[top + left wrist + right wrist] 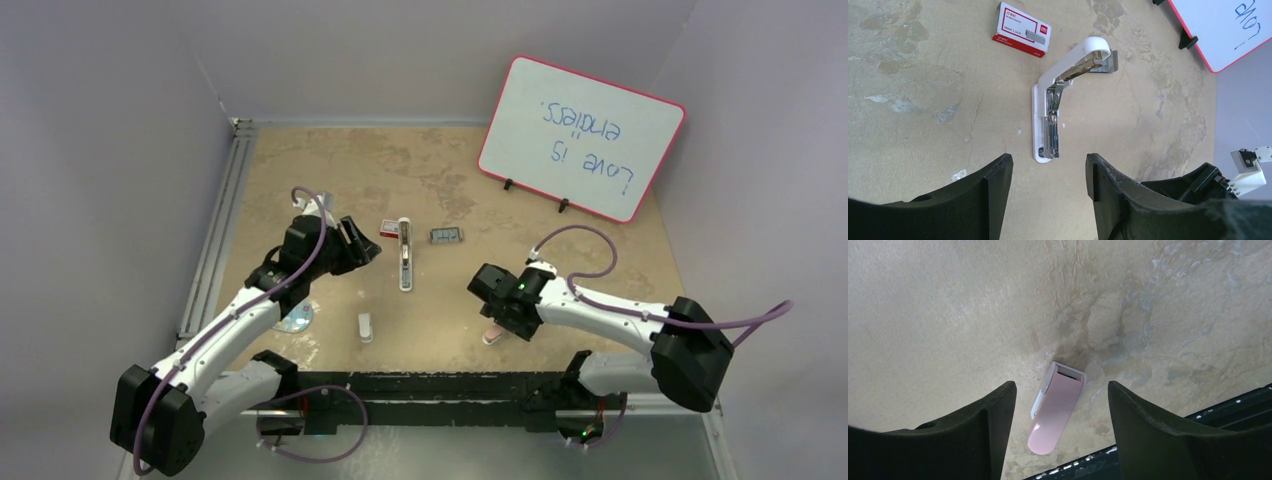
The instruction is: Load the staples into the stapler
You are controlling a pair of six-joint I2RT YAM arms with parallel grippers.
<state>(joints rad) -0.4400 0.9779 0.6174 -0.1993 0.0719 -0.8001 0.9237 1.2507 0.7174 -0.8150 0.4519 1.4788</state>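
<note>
The open white stapler (1048, 120) lies in the middle of the desk (923, 100), its arm swung up and its metal channel bare; the red staple box (1021, 29) lies just beside its far end, toward the left arm's side, and appears closed; I cannot see loose staples for certain, though a small grey block (446, 236) lies near that far end on the other side. The left fingers (990, 200) stand wide apart to the left of the stapler and hold nothing; the right fingers (990, 430) are also wide apart, well off to the stapler's right, over a pink stapler (1055, 412) which they do not grip. A strip of staples should be light, stiff, slippery and easy to break; I would pinch it gently by its long sides, near the middle.
</note>
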